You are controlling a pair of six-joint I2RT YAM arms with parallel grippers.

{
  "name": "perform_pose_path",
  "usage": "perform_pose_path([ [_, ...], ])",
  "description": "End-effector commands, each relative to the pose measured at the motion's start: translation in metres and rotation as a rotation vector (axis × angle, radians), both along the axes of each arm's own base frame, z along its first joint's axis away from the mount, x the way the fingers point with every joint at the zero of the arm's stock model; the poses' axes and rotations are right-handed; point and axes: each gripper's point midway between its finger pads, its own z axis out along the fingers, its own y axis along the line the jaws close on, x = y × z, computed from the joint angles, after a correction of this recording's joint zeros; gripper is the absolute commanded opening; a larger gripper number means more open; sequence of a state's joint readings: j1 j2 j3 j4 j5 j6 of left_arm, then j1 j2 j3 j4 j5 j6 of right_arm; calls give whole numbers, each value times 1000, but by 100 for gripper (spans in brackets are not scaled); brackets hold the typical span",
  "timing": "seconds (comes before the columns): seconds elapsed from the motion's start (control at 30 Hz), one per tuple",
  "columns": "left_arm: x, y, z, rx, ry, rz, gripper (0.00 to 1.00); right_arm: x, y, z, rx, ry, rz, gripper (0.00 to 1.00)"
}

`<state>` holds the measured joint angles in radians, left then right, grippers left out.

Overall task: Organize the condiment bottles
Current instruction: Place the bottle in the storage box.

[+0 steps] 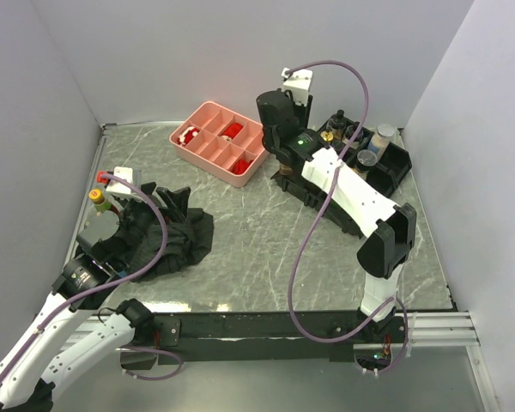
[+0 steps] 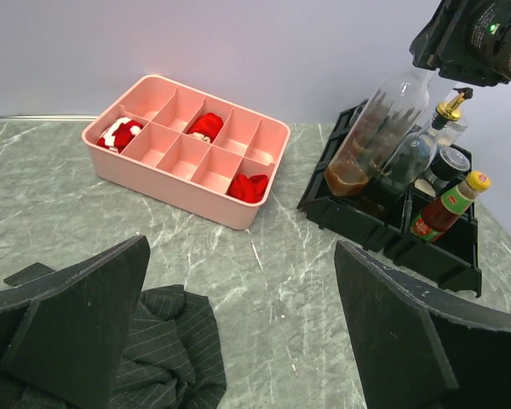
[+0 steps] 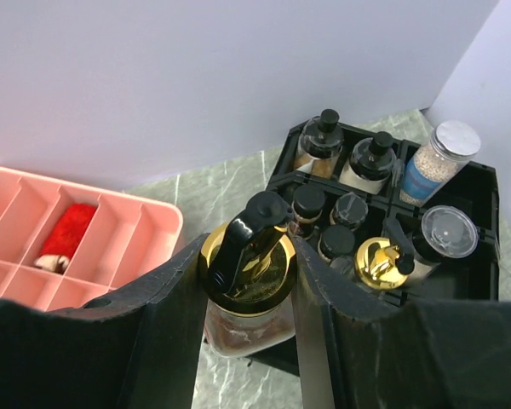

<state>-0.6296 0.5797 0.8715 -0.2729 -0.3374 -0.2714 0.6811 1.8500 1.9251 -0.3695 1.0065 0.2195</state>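
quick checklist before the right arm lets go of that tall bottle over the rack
1. Right end effector shut on the tall clear bottle at its gold cap: ok.
2. Bottle upright: ok.
3. Bottle base seated in a black rack slot: cannot tell.
4. Left end effector open, away from the rack: ok.
5. All bottles in the rack: not ok, a yellow-capped bottle is by the black cloth.
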Motion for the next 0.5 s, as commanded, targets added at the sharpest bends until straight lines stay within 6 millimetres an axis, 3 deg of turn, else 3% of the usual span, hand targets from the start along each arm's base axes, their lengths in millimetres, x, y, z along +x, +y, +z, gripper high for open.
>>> perform_pose_path([
  [0.0,-1,-3,14,-22,-43,-19,96,5,-17,32,112,-130,-69,0],
  [0.23,-1,2,13,-20,-46,6,96,21,-27,24,111,-135,-64,0],
  [0.47,1,2,12,-16,-41,9,96,27,-34,-2,111,-112,-34,0],
])
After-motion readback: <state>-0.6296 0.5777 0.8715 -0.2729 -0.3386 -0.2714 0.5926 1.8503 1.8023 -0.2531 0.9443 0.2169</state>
